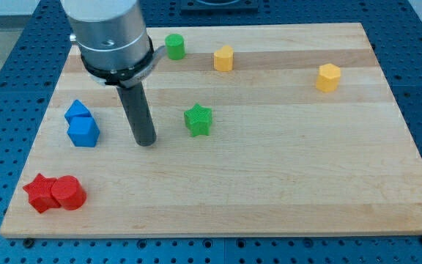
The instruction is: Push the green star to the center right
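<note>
Sitting flat, green star [198, 119], no long axis, right of my tip [146, 142].

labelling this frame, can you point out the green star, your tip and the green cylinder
green star [198, 119], camera view, middle of its top face
my tip [146, 142], camera view, the rod's very end, to the view's left of the star, apart from it
green cylinder [174, 45], camera view, centre of the block
</note>
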`<state>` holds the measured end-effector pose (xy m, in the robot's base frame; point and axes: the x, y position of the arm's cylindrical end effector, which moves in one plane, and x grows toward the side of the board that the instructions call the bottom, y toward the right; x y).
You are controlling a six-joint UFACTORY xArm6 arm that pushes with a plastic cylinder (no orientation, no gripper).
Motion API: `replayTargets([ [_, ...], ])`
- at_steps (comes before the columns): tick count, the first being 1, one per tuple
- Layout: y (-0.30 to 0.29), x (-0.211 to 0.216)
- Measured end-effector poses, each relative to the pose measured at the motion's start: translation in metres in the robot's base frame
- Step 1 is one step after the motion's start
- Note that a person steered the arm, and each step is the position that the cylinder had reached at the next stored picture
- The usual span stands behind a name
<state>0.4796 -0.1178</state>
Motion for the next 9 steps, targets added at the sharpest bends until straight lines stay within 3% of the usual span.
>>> replayTargets([
  [6,0.023,-0.036],
  [9,0.201,-0.032],
])
